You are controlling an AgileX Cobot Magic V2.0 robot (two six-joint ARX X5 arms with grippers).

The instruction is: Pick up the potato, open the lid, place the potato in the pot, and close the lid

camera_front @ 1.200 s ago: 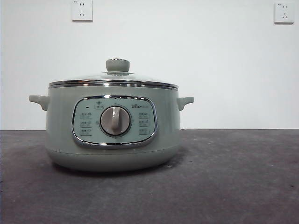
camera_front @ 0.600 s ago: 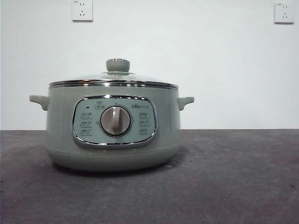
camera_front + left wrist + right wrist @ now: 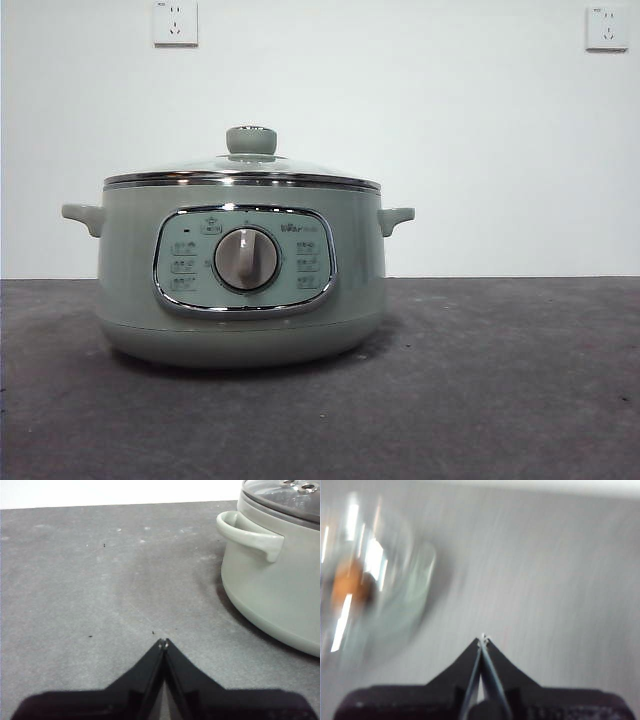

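Note:
The pale green pot (image 3: 240, 290) stands on the table left of centre, its dial facing the front view. The glass lid (image 3: 243, 168) with its green knob (image 3: 251, 140) sits closed on the pot. No arm shows in the front view. My left gripper (image 3: 164, 641) is shut and empty, low over the table beside the pot (image 3: 270, 595), apart from its side handle (image 3: 250, 532). The right wrist view is motion-blurred: my right gripper (image 3: 482, 639) is shut and empty, away from the pot (image 3: 415, 595). An orange-brown smear, the potato (image 3: 347, 587), shows through the lid (image 3: 370, 555).
The dark grey table (image 3: 500, 380) runs back to a white wall. Two wall sockets, one (image 3: 176, 22) at the upper left and one (image 3: 607, 27) at the upper right, sit high on that wall.

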